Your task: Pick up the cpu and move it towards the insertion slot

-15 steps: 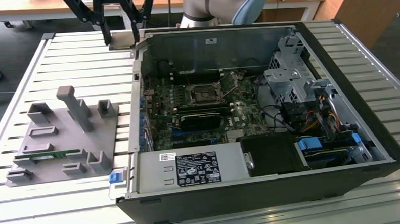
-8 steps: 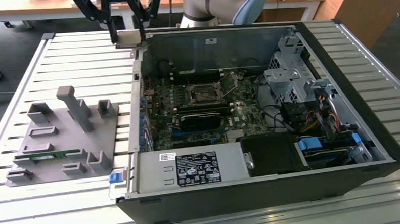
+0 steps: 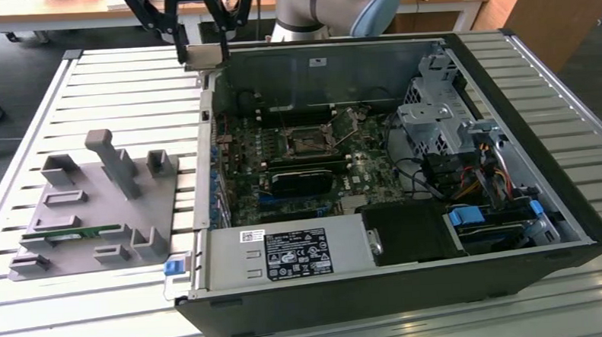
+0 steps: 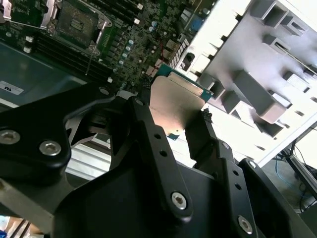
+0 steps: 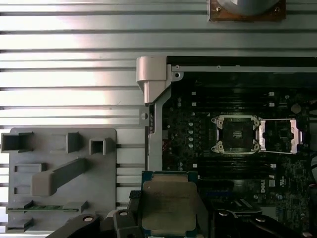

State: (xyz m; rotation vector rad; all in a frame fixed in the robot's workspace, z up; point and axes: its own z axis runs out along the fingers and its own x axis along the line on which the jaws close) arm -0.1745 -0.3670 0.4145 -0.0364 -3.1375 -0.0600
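My gripper (image 3: 202, 47) hangs above the back left corner of the open computer case (image 3: 545, 165), shut on the cpu (image 3: 202, 57). In both wrist views the cpu (image 4: 176, 99) (image 5: 168, 203) is a flat square chip with a silver top, clamped by its edges between black fingers (image 4: 148, 129). The insertion slot (image 3: 305, 140) is a square dark socket with a silvery frame in the middle of the motherboard, to the exterior view's right of the chip and lower. In the first wrist view the insertion slot (image 5: 235, 134) lies open, its metal lid folded out beside it.
A grey fixture plate (image 3: 89, 208) with upright blocks lies on the slatted table (image 3: 124, 77) at the exterior view's left, with a green memory stick (image 3: 70, 233) in it. Inside the case are a long black block (image 3: 301, 180), a power supply (image 3: 284, 253) and drive cages (image 3: 441, 117).
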